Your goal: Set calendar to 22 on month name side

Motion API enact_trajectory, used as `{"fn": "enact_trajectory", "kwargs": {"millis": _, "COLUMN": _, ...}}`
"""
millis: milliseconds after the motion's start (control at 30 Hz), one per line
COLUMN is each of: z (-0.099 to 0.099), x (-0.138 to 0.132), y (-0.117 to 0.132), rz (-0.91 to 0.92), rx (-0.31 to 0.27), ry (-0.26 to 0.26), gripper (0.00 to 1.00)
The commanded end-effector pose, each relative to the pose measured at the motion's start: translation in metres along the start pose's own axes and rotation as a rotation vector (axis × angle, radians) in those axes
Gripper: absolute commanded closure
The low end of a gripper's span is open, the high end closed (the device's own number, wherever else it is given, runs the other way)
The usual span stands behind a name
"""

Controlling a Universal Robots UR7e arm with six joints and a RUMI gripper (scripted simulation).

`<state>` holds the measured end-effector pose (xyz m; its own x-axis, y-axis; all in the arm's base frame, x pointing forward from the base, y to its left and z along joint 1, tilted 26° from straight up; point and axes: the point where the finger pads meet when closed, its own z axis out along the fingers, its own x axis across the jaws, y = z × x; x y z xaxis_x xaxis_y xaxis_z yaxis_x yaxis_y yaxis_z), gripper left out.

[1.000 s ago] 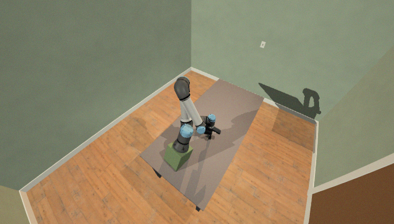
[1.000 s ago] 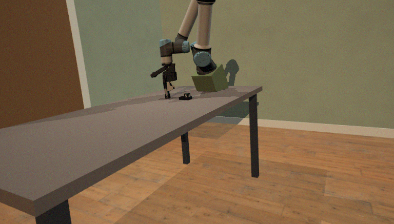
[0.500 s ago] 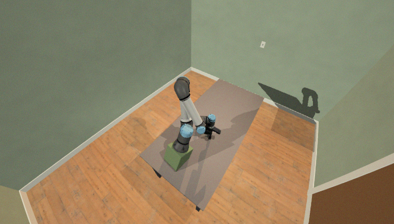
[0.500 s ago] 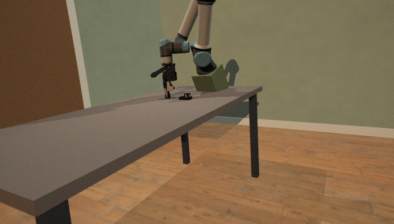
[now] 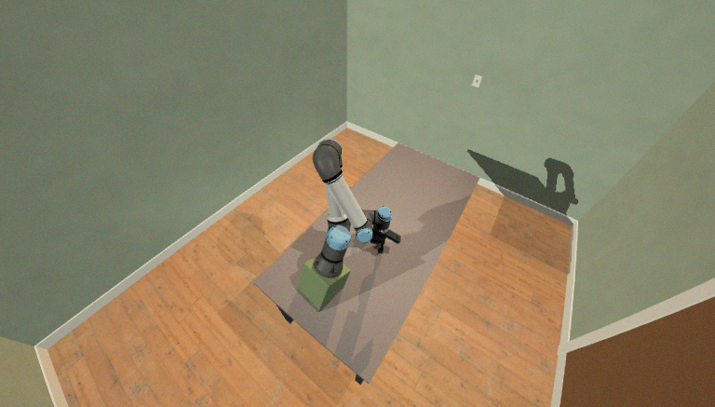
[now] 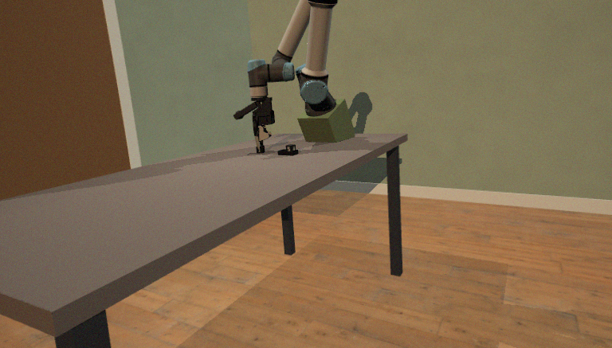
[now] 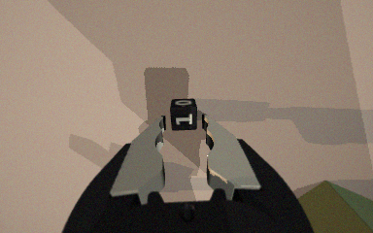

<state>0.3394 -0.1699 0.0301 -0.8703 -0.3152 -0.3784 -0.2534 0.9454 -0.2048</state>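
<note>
A black cube (image 7: 184, 115) with white digits stands on the table between the fingertips in the wrist view. It shows a 1 lying sideways on the larger visible face and a 0 on the face beyond it. My gripper (image 7: 184, 116) (image 6: 260, 149) (image 5: 380, 249) is partly open around it, low at the table, with a narrow gap on each side of the cube. The black tray (image 6: 281, 152) sits close beside the gripper in the exterior view, with a small dark cube (image 6: 291, 147) on it. Its digits and the month's name are too small to read. The wrist view does not show the tray.
The green block (image 5: 319, 288) (image 6: 322, 130) (image 7: 322, 209) under the arm's base stands on the grey-brown table (image 5: 400, 170) (image 6: 180, 209). In the exterior view the tray lies between the gripper and the table's near long edge. Arm shadows cross the table.
</note>
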Motion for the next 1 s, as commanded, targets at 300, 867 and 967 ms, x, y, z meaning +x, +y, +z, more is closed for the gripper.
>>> {"fn": "enact_trajectory", "kwargs": {"millis": 300, "z": -0.021, "x": 0.0, "y": 0.0, "rz": 0.0, "rx": 0.0, "ry": -0.001, "gripper": 0.72}}
{"fn": "enact_trajectory", "kwargs": {"millis": 867, "z": -0.061, "x": 0.0, "y": 0.0, "rz": 0.0, "rx": 0.0, "ry": -0.001, "gripper": 0.72}}
{"fn": "enact_trajectory", "kwargs": {"millis": 967, "z": -0.068, "x": 0.0, "y": 0.0, "rz": 0.0, "rx": 0.0, "ry": -0.001, "gripper": 0.72}}
